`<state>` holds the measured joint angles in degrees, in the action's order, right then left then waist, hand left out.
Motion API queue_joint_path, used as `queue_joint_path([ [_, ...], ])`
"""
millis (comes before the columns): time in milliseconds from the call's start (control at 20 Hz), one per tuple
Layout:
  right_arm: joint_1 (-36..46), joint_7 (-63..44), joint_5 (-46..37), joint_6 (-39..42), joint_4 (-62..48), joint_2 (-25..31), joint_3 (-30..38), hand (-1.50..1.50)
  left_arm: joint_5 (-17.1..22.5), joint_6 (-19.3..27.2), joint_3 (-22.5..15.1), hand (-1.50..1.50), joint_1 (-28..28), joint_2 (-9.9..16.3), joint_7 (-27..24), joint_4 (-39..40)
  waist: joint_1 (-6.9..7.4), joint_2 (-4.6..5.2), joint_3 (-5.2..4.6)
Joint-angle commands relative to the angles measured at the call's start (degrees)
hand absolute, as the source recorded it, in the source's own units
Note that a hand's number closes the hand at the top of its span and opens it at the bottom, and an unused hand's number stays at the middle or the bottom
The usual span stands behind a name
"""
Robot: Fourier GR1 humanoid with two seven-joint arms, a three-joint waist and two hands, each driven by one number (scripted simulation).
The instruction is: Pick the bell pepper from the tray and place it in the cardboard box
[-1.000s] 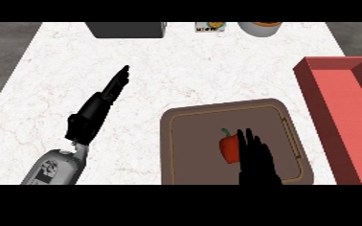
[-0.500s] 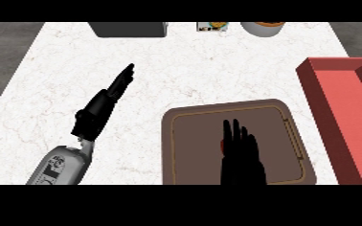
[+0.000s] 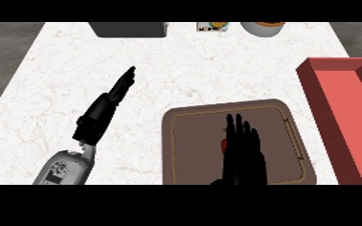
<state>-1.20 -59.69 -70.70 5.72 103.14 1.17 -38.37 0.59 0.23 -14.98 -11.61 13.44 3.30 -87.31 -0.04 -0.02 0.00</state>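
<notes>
white marbled counter [image 3: 212, 67] with brown tray [image 3: 191, 148], red box [image 3: 338, 105]

Kitchen — marble counter [image 3: 184, 67], tray [image 3: 191, 163]

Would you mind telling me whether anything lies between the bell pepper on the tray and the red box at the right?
The right hand does. The bell pepper, mostly hidden under the right hand, sits on the tray; the hand, the tray's rim and bare counter separate it from the red box.
</notes>
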Motion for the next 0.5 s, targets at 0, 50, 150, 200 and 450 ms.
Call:
queue_joint_path([
  [0,2.5,-0.5,-0.3,-2.1,-6.1,-1.1,2.9,-1.5,-0.1,-1.9,1.9,0.0,0.0,-0.9,-0.2,0.5,0.07,0.03,0.0],
  [50,-1.9,-6.0,-2.6,-0.2,-0.4,-1.1,-3.9,-1.5,-0.8,-1.0,1.5,0.0,-1.1,-1.1,3.9,-2.7,-0.03,-0.06,0.0],
  [150,1.3,-1.6,0.2,-1.0,-5.7,-1.1,1.2,-1.5,-1.7,-2.3,2.9,0.0,-1.7,-1.9,-1.5,3.7,-0.05,0.05,0.0],
  [200,1.9,-3.0,1.5,-2.4,-7.7,-1.1,0.0,-1.5,-1.3,-2.0,2.3,0.0,1.2,-1.0,3.3,-4.1,0.23,-0.01,0.01],
  [450,3.2,-0.7,4.0,3.6,-5.4,-1.1,4.2,-1.5,-3.5,-2.4,1.6,0.0,2.9,-3.6,1.6,-3.7,0.14,-0.01,0.0],
])
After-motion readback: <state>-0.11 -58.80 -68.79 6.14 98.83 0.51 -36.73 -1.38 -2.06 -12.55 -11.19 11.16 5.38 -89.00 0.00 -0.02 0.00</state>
